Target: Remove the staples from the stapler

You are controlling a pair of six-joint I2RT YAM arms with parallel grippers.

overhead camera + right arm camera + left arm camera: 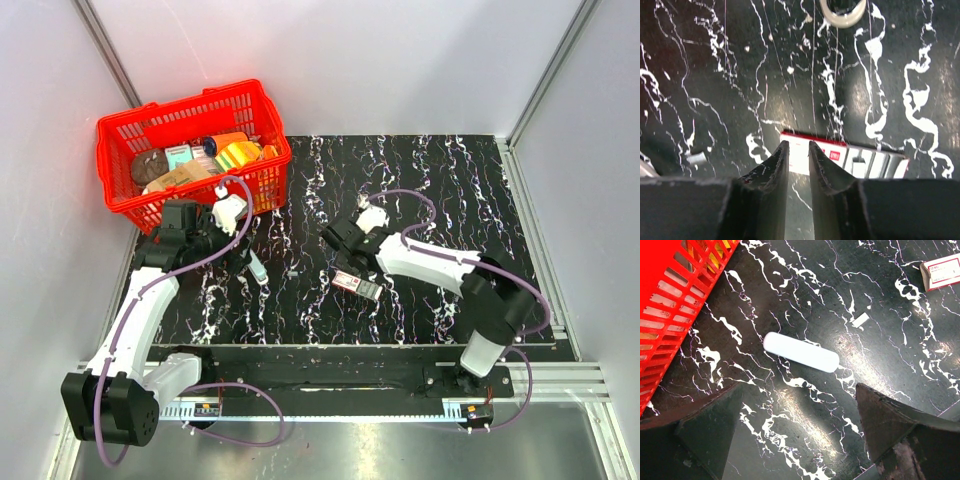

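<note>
Here the left pincer (797,410) hangs wide open over the stapler (801,352) on the desk (805,285), seemingly poised to grasp it; the right pincer (799,152), nearly closed, hovers over a staple box (865,162).

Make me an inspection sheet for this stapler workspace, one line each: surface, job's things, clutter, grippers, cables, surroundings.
Surface: black white-veined marble-look tabletop, no spills seen.
Job's things: pale oblong stapler lying flat; small pale strip, possibly staples, lying apart from it; red-and-white staple box flat on the table.
Clutter: red plastic basket holding packaged goods, far left; pale ring, partly out of frame.
Grippers: left gripper open, above the stapler; right gripper nearly closed, nothing seen between its fingers, over the box.
Cables: purple cables looping along both arms.
Surroundings: plain grey walls; metal rails along the edges.
</note>
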